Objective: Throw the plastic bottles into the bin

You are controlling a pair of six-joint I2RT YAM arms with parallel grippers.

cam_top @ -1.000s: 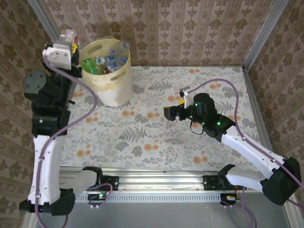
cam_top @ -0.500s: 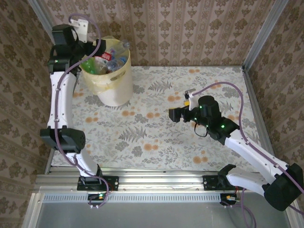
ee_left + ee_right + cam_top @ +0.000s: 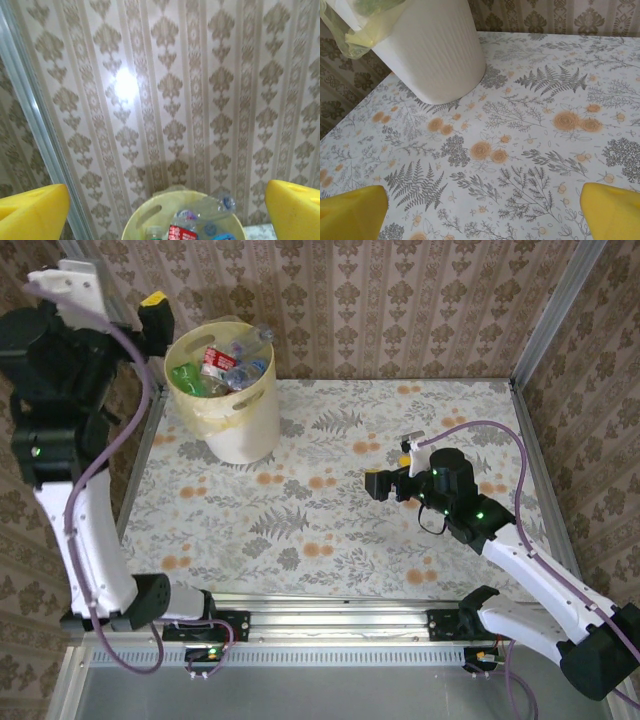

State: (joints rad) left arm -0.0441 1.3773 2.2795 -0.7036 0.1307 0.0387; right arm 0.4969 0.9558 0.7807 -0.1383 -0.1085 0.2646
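My left arm has swung up and back from over the bin (image 3: pixel 243 420) since a moment ago, and the bottle it carried is gone from my left pincer (image 3: pixel 161 212), which now hangs spread wide with nothing between its yellow fingers (image 3: pixel 31 210), pointing about level at the patterned wall (image 3: pixel 200 75) above the bin's mouth. My right pincer (image 3: pixel 480 212) has drifted a little toward the near right and is spread wide too, empty, hovering low over the flowered table (image 3: pixel 330 515), well apart from the bin. And there they are, the bottles (image 3: pixel 222 368), every one I can see heaped inside the bin, a red-labelled bottle (image 3: pixel 213 360) lying on top and a clear one leaning up at the far rim. The throwing looks just about finished to me, so the step in hand is the retreat. To do it well I'd keep the left fingers parted so nothing snags, carry the wrist away from the rim rather than across it, since that pile sits high and a nudge could tip the leaning bottle out, and scan the table with the right wrist for any stray.
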